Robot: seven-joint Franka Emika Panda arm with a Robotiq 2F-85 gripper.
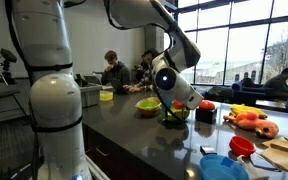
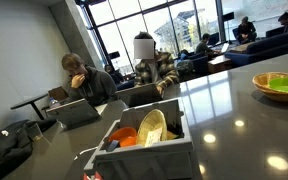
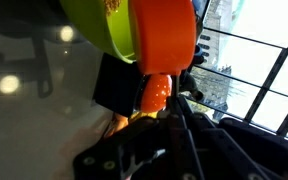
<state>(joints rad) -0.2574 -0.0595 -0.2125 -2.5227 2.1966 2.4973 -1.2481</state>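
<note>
The gripper (image 1: 174,108) hangs low over the middle of the dark countertop (image 1: 134,135), right above a small green bowl (image 1: 176,118). In the wrist view the fingers (image 3: 134,150) come in from the bottom. They appear to be clamped on the narrow end of an orange plastic piece (image 3: 164,40), whose wide end lies against the green bowl's rim (image 3: 99,30). What kind of piece it is cannot be told. A black box stands on the counter just beside it.

Just beside the green bowl, toward the far edge, stands a wider tan woven basket with a lime-green bowl (image 1: 149,106) inside. A red thing (image 1: 206,105) sits near the green bowl on its other side. Beyond that, a loose heap of orange and yellow toy food (image 1: 250,119) lies on the bare counter.

Toward the near edge are a blue bowl (image 1: 224,167) and a red cup (image 1: 242,146), close together, with a wooden board (image 1: 284,150) beside them.

In an exterior view a pale grey bin (image 2: 149,158) stands on the counter. It holds an orange bowl (image 2: 124,137), a woven basket (image 2: 152,127) leaning on its edge, and some dark pieces too small to name. Well apart from the bin, a shallow woven basket (image 2: 281,84) with a green bowl inside rests on the same counter.
</note>
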